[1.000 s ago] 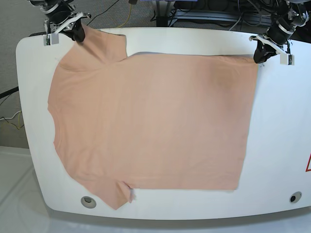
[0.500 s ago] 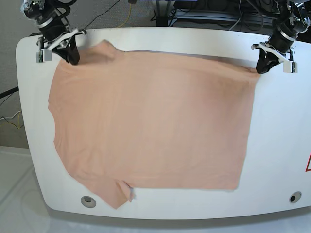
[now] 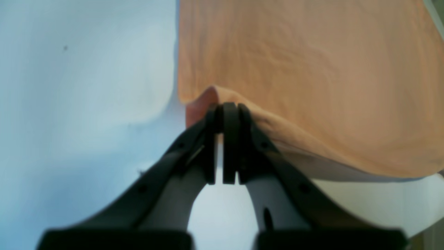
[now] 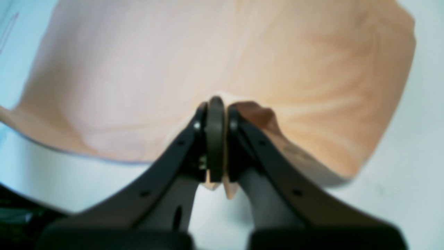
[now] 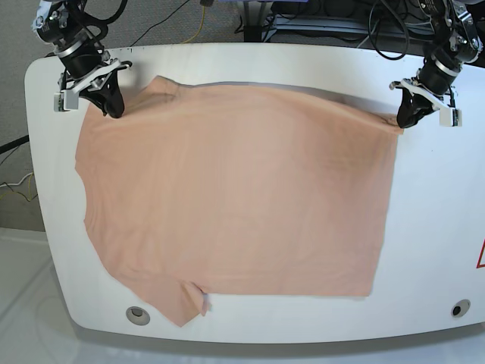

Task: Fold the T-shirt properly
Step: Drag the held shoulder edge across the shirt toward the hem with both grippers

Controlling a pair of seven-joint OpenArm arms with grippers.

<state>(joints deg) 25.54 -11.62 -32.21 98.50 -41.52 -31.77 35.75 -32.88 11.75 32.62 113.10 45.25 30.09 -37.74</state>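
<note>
The peach T-shirt (image 5: 235,189) lies spread over the white table (image 5: 432,227), plain side up, its far edge lifted a little. My left gripper (image 5: 403,118) is shut on the shirt's far right corner; in the left wrist view the gripper (image 3: 224,110) pinches a fold of the T-shirt (image 3: 312,69). My right gripper (image 5: 114,108) is shut on the far left corner by the sleeve. The right wrist view shows that gripper (image 4: 218,104) clamping bunched cloth of the T-shirt (image 4: 208,62), with a tip of fabric hanging between the fingers.
Cables and dark equipment (image 5: 318,19) run behind the table's far edge. A round hole (image 5: 137,314) sits at the front left of the table and another hole (image 5: 459,308) at the front right. A red mark (image 5: 480,256) shows at the right edge.
Both grippers have carried the shirt's far edge toward the front. The right gripper moved forward, flattening the sleeve fold; the left gripper shifted slightly forward.
</note>
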